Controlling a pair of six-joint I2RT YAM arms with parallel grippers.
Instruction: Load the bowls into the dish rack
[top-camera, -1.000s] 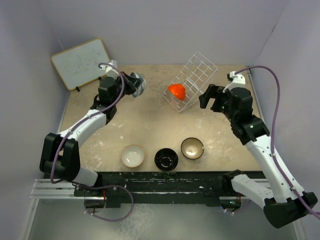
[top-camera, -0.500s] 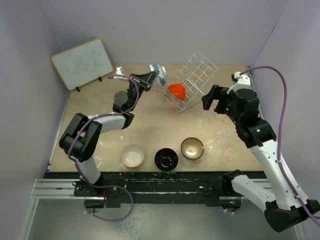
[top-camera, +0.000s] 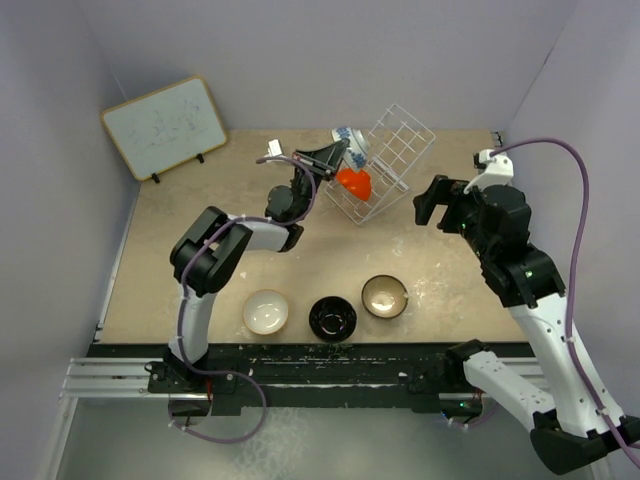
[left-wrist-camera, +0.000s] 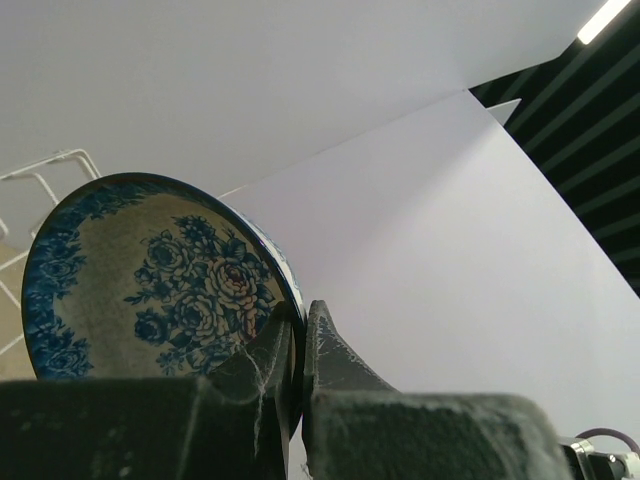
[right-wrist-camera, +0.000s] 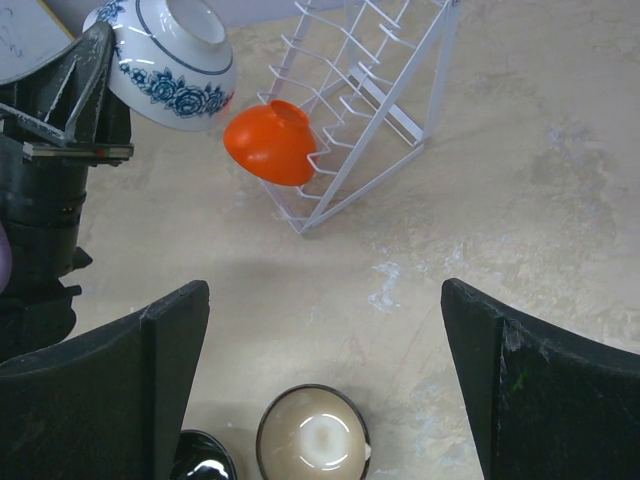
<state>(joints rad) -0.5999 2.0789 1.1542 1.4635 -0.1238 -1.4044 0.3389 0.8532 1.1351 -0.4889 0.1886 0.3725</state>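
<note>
The left gripper (left-wrist-camera: 298, 345) pinches the rim of the blue bowl (left-wrist-camera: 150, 275), cream inside with blue roses, held tilted in the air just beside the white wire rack (top-camera: 398, 140). An orange bowl (top-camera: 353, 182) sits low in the rack. The right gripper (right-wrist-camera: 322, 300) hangs wide open. A cream bowl (top-camera: 266, 311), a black bowl (top-camera: 332, 318) and a tan bowl (top-camera: 384, 296) sit in a row near the table's (top-camera: 300, 255) near edge.

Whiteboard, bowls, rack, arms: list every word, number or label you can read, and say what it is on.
No text can be read in any view.
On the whiteboard: faint scribbles, too blurred to read.
On the blue-patterned bowl: painted flowers only, no writing.
</note>
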